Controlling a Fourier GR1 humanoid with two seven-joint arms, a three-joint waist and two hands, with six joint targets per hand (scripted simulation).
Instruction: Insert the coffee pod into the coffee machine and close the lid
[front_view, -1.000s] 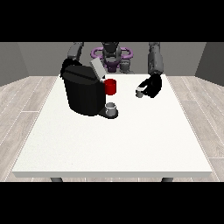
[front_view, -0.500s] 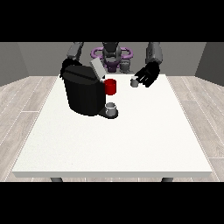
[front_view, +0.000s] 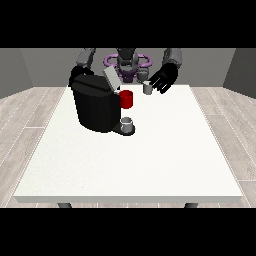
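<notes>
Grey walls and pale plank flooring surround a large white table (front_view: 150, 165). On its far left part stands a black coffee machine (front_view: 96, 106) with its grey lid (front_view: 111, 79) tilted up and open, a red piece (front_view: 126, 99) on its front and a small grey cup (front_view: 127, 123) on its base. The hand at the view's right (front_view: 164, 80) is raised above the table, its fingers curled round a small grey coffee pod (front_view: 147, 88), which sits at the fingertips, to the right of the open lid. The hand at the view's left (front_view: 77, 73) is behind the machine; whether its fingers are spread or closed cannot be told.
</notes>
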